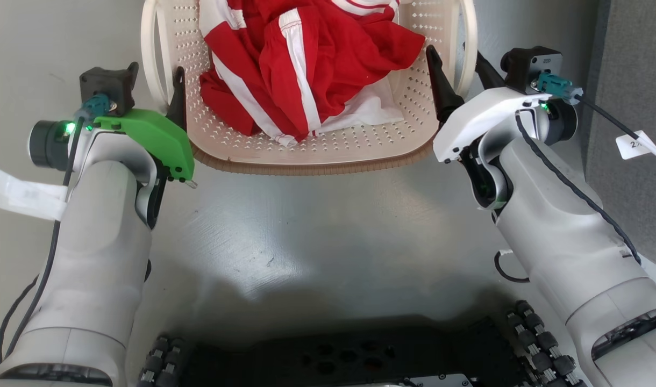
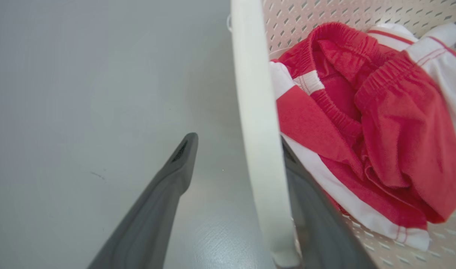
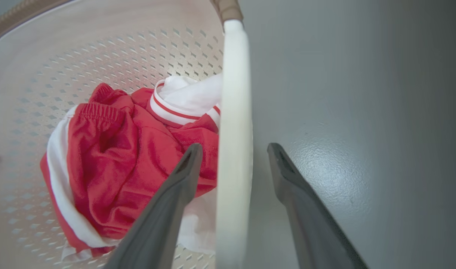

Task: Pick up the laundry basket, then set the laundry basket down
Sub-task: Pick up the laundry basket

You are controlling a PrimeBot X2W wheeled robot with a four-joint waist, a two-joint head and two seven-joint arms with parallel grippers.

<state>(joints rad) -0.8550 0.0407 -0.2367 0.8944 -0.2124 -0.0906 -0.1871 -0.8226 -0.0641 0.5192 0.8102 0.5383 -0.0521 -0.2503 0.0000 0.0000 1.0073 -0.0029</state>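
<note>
Between both arms, the basket [image 1: 328, 145] sits on the floor [image 1: 317, 242], clothes [image 1: 317, 54] inside. Left fingers [image 2: 157, 194] and right fingers [image 3: 168, 205] each straddle a handle [image 2: 254, 112], spread wide, unclamped. Uneven closing or slipping could tilt it and spill clothes.

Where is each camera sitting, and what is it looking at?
Head view: on the robot's head, looking down at the laundry basket; forearms, left end effector, right end effector and wheeled base show.
Left wrist view: on the left wrist, looking along its fingers astride a white handle.
Right wrist view: on the right wrist, fingers astride the other handle.
Both wrist views share the red-and-white clothes.
</note>
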